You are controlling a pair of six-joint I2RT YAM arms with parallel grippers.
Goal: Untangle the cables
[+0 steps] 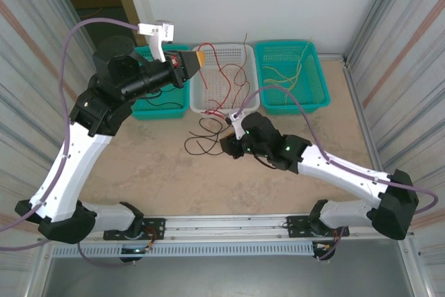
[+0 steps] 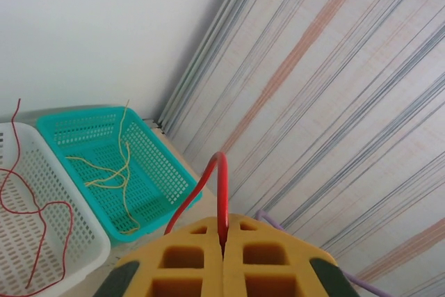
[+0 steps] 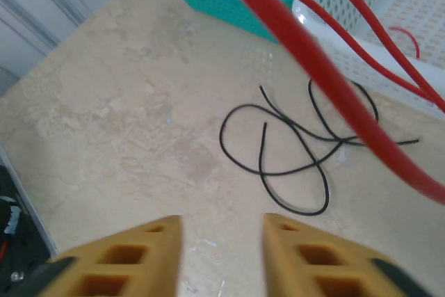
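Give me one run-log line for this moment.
left gripper shut on red cable | right gripper open above table, near black cable | yellow cables in teal basket

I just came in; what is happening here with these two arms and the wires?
Tangled wires are being separated. The robot's left gripper is shut on a thin red cable, lifted over the white plastic basket, where more red wire lies. The right gripper is open, low over a thin black cable looped on the beige table. Thin yellow cables lie in the teal plastic basket on the right.
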